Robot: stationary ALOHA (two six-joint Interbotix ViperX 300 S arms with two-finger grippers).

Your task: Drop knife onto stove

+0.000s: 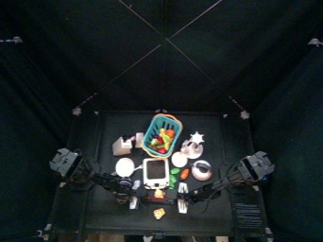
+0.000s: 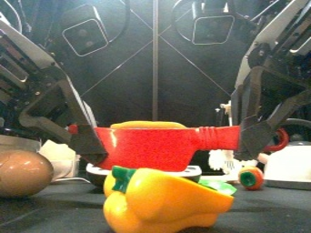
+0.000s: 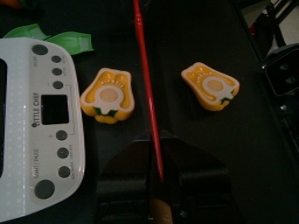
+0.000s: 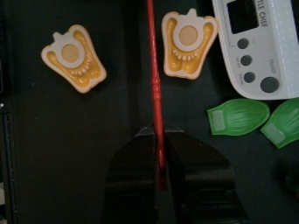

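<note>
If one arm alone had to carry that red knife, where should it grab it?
Probably the narrow handle, at the right tool's end, coming from above. The red knife hangs on edge, so from above it is a thin strip that the jaws can pinch across. The blade is much taller and less handy.

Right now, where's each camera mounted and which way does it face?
Top: high overhead, angled down at the black table; left arm and right arm enter from the sides.
Front: table-edge height, level across, past a yellow plastic pepper to the flat red knife; arms hang at either side.
Left wrist: on the left arm, down past the left gripper, shut on the knife, to the white-rimmed stove.
Right wrist: same on the right arm, right gripper.
Shared: both wrist views show knife, stove.
</note>
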